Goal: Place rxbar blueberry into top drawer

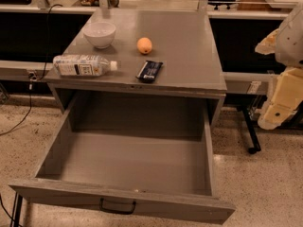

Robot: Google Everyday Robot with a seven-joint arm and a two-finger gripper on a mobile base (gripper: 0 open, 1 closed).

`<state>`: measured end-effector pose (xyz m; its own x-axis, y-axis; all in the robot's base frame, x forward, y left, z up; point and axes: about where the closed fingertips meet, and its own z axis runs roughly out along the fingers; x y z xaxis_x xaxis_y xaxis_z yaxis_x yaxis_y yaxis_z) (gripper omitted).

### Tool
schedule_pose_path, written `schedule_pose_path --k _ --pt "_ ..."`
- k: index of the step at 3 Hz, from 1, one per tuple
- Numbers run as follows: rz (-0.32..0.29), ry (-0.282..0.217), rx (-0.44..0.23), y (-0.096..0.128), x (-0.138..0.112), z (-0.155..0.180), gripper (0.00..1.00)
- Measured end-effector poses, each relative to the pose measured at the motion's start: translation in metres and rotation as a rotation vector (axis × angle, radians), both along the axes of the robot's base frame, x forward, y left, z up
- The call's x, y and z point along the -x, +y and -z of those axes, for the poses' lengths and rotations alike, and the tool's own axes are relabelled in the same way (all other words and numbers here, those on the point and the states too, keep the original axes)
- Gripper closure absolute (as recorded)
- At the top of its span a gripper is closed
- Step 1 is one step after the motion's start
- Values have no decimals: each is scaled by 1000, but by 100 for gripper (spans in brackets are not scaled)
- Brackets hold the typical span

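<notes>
Reading from the left: water bottle on its side, bowl and orange fruit on the cabinet top. The rxbar blueberry lies flat near the top's front edge, just in front of the fruit, its long axis running front to back and slanting slightly right. Directly below and in front of it, the top drawer stands pulled out. The gripper hangs at the far right, beside the cabinet and well apart from the bar; it is open. The bar lies to its left and lower, so the reach would probably go leftward across the top.
</notes>
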<state>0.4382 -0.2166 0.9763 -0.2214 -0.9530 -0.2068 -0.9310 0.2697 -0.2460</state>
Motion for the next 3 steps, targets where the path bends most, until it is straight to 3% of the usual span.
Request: schedule_pose_path --k 1,2,3 --pt "0 0 0 0 0 0 0" --pt "-123 -23 -21 45 -13 -6 0" --pt "-351 -83 -102 155 -62 -23 0"
